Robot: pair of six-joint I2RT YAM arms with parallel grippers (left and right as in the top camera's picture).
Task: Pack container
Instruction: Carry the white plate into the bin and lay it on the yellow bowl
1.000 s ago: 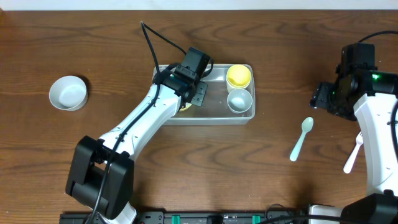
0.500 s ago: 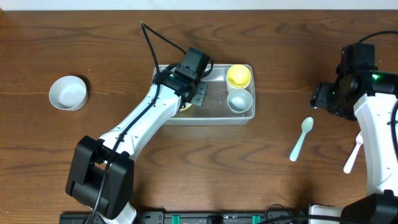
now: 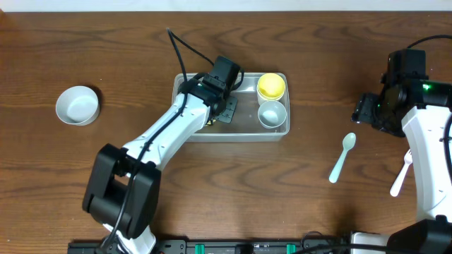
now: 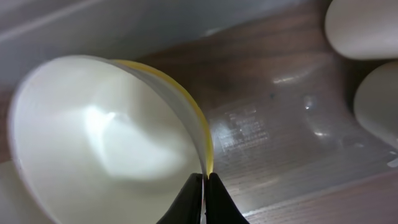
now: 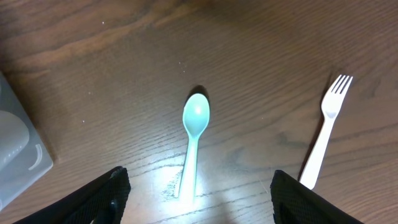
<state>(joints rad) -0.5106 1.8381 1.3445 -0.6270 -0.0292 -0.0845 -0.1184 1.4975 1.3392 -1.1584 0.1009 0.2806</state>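
The clear container sits mid-table with a yellow cup and a white cup at its right end. My left gripper is down inside its left half, shut on the rim of a white bowl with a separate yellow rim beneath it. The fingertips pinch that rim well above the tub's floor. From overhead only a sliver of the bowl shows under the arm. My right gripper hangs open above a mint spoon, touching nothing.
A white bowl stands alone at the far left. The mint spoon and a white fork lie on the table right of the tub. The tub's corner shows at the left edge of the right wrist view.
My left arm has swung slightly, its elbow shifting right, with the bowl still pinched inside the tub. The right arm has not moved.
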